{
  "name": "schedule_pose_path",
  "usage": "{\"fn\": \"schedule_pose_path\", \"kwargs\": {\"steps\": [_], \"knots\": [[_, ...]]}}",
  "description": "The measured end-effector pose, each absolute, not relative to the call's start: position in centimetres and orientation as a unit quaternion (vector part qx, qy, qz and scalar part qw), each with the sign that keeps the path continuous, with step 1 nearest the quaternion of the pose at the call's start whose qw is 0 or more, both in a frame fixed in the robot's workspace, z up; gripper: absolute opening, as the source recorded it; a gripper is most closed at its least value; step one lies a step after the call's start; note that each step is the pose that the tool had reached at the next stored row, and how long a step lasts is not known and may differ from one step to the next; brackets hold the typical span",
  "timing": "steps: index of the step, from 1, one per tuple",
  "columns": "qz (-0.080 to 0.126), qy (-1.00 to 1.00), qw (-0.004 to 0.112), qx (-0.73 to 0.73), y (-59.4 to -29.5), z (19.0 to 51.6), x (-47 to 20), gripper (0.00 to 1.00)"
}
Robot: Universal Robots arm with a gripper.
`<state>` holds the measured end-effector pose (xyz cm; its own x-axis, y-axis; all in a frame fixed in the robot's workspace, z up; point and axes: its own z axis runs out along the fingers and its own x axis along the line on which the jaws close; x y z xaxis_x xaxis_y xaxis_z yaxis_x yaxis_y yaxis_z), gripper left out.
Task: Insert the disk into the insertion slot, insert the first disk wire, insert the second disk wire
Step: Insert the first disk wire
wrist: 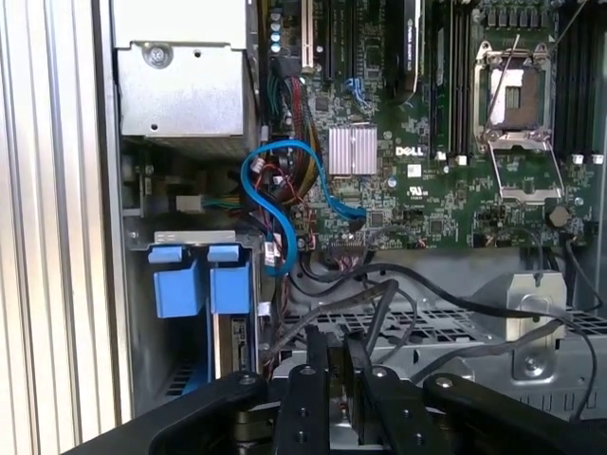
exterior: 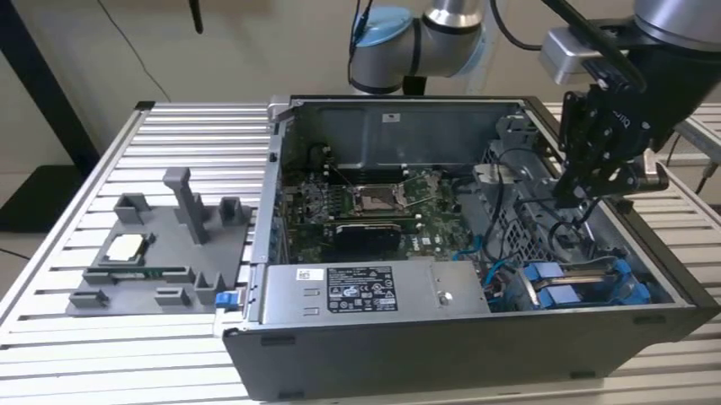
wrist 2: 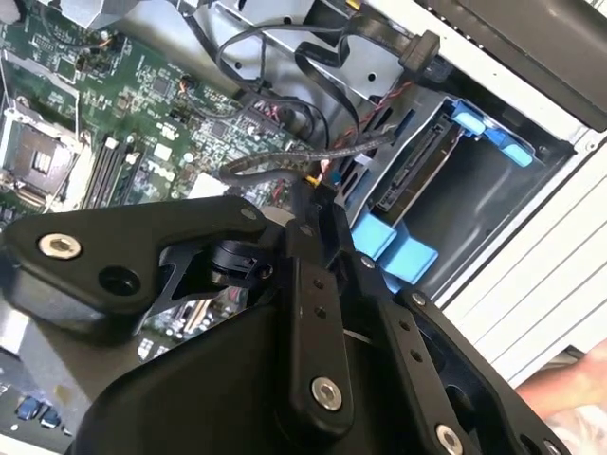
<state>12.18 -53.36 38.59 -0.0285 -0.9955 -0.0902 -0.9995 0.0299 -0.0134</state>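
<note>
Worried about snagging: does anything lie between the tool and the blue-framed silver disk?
Yes. Loose black cables run across the gap between the black tool and the blue-framed silver-grey disk, which sits in its dark grey metal bay. Nothing else visible intervenes.

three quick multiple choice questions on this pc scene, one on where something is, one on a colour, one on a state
1. In the exterior view, the grey fixture tray lies: A) to the exterior view's left of the computer case B) inside it C) on its lid
2. The looped flat cable over the motherboard is: A) red B) blue C) yellow
3. The disk is: A) on the tray B) seated in the insertion slot C) outside the case

Answers: A, the tray lies beside the case; B, the loop shows blue in the first wrist view; B, its blue carrier sits within the bay.
</note>
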Motion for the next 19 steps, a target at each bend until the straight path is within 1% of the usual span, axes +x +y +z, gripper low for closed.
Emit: {"fn": "schedule_pose_path", "kwargs": {"steps": [9, 15, 19], "knots": [[0.025, 0.717, 0.036, -0.696, -54.6, 38.2, 12.5, 0.19], [0.006, 0.717, 0.017, -0.697, -55.0, 38.1, 12.6, 0.19], [0.003, 0.716, 0.015, -0.698, -55.0, 37.4, 12.9, 0.19]]}}
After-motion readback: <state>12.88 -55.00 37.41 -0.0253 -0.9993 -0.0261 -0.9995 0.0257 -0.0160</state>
